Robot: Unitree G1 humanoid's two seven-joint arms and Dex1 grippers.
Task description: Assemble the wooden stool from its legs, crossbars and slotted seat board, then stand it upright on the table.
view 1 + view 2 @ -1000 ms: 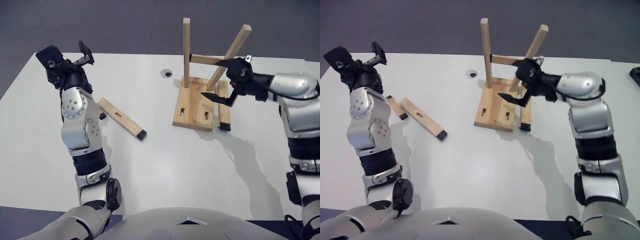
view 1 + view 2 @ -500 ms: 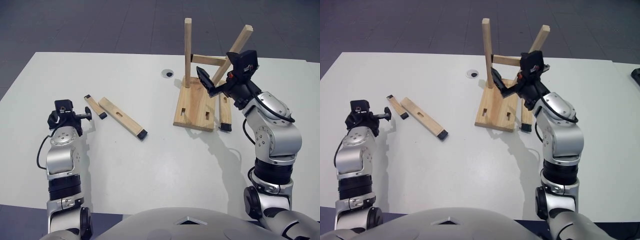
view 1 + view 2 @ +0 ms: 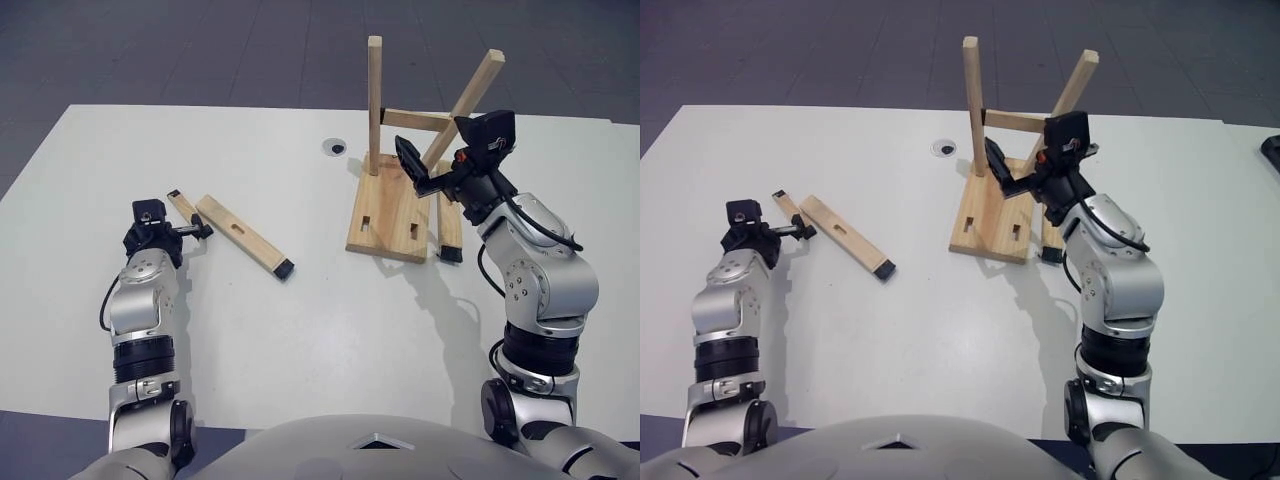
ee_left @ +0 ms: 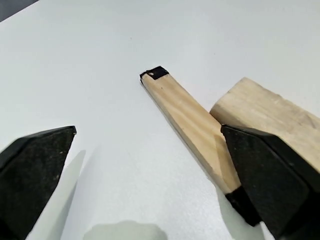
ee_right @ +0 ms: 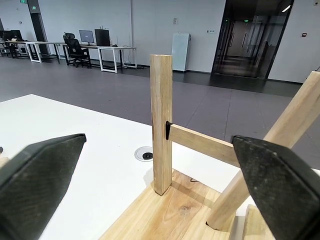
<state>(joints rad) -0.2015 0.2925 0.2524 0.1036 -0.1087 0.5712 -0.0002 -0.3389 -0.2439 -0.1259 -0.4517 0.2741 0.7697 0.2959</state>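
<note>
Left jaws: wide open, empty, beside the short stick [image 3: 188, 211].
Right jaws: wide open, empty.
Tip: grab the stick's middle, straight on.

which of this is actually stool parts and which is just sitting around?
Job: seat board; upright leg and tilted leg standing in it; crossbar joining them; loose leg beside the board; slotted leg and short bar lying on the left.
Lying about: cable port; desks in the room behind.
</note>
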